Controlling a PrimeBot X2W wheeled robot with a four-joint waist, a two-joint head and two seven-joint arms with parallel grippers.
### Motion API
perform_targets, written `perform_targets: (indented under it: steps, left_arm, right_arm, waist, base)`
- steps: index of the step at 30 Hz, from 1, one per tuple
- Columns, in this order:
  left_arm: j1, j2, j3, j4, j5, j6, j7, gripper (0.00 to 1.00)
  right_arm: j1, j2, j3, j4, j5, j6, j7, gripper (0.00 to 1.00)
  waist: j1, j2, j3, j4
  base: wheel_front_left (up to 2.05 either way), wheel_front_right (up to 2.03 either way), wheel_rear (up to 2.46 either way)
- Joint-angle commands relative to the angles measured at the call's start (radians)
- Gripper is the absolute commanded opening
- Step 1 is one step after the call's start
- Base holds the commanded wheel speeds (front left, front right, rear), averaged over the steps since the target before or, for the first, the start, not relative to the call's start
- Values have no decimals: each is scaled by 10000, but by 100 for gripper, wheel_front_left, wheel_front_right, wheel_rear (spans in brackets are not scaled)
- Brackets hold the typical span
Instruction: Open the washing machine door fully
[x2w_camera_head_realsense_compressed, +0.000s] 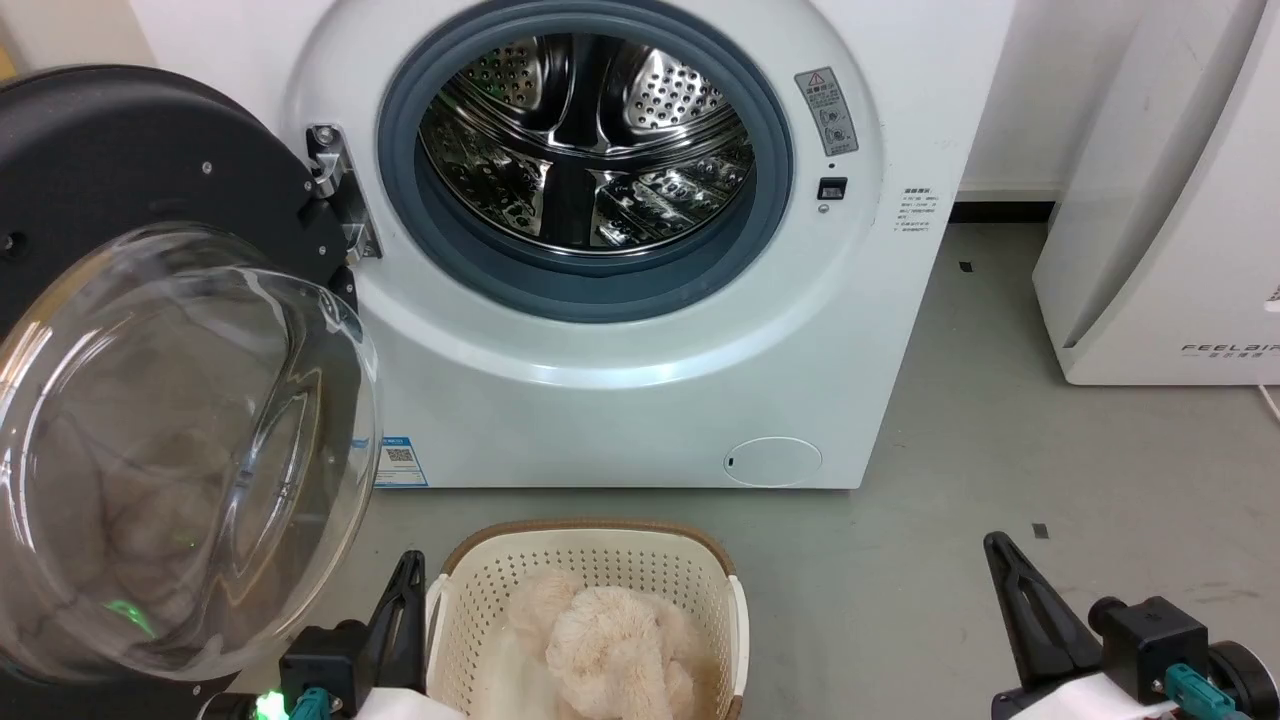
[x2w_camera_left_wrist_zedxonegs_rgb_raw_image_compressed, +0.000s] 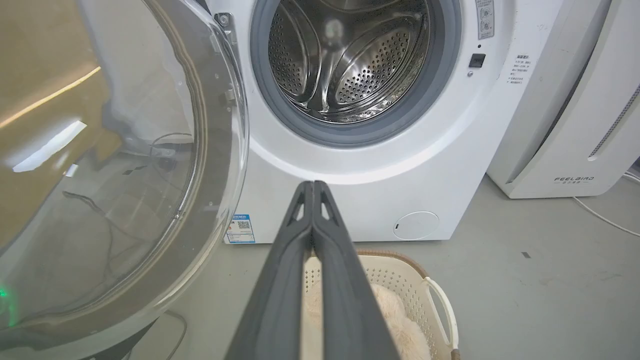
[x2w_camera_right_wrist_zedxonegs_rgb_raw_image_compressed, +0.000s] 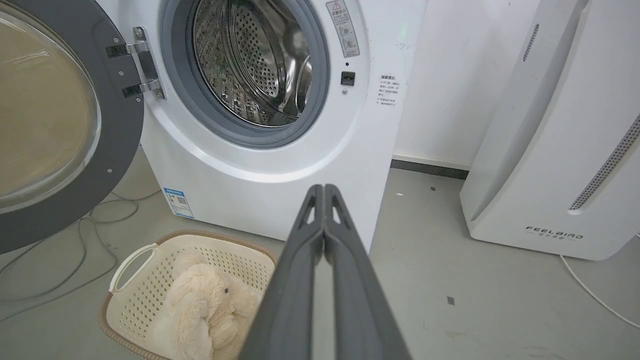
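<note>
Door (x2w_camera_head_realsense_compressed: 150, 170) stood wide open on the washer (x2w_camera_head_realsense_compressed: 600, 400), drum (x2w_camera_head_realsense_compressed: 585, 140) exposed. Left hand (x2w_camera_left_wrist_zedxonegs_rgb_raw_image_compressed: 312, 187) and right hand (x2w_camera_right_wrist_zedxonegs_rgb_raw_image_compressed: 324, 190) both clenched, empty, clear of it.

I'm seeing the washing machine door (x2w_camera_head_realsense_compressed: 120, 170): matt dark-grey rim, clear glossy glass bowl (x2w_camera_head_realsense_compressed: 180, 450). Its hinge (x2w_camera_head_realsense_compressed: 335, 190) is bright metal. The drum (x2w_camera_head_realsense_compressed: 585, 140) gleams, polished perforated steel, ringed by a dull grey rubber gasket (x2w_camera_head_realsense_compressed: 600, 292). The washing machine (x2w_camera_head_realsense_compressed: 600, 410) is smooth white with a soft sheen. There's a cream perforated plastic basket (x2w_camera_head_realsense_compressed: 600, 565) and fluffy plush (x2w_camera_head_realsense_compressed: 610, 640). My left gripper (x2w_camera_left_wrist_zedxonegs_rgb_raw_image_compressed: 312, 185) looks matt, dark.
</note>
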Motion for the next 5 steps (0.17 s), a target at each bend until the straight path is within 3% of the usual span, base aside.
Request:
perform_targets:
  steps: [1,5]
  left_arm:
    - [-162,-40,52,-86,114,-71,70,0]
    - [-180,-67,110,-143,177,-104,152,0]
  right_arm:
    - [-189,12,4,48,-49,3,37,0]
    - [-225,13,5,61,-56,3,61,0]
  waist:
    - [0,-1,2,-1]
    - [0,-1,8,-4]
  base:
    - [0,0,0]
    - [0,0,0]
